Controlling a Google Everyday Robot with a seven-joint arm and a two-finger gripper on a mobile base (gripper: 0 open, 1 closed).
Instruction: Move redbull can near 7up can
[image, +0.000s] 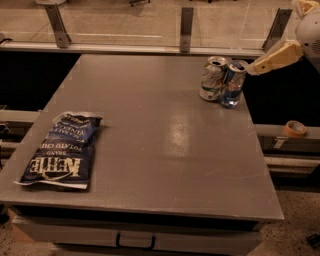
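The redbull can (232, 85), slim and blue-and-silver, stands upright near the table's far right edge. The 7up can (212, 79), wider, dented and white with green markings, stands right beside it on its left; the two touch or nearly touch. My gripper (256, 67) is at the upper right, just right of and slightly above the redbull can's top. It is apart from the can and holds nothing.
A blue Kettle chips bag (61, 150) lies flat at the table's front left. The grey table (150, 130) ends just right of the cans. A tape roll (295, 128) sits on a ledge to the right. A glass railing with metal posts (186, 25) runs behind.
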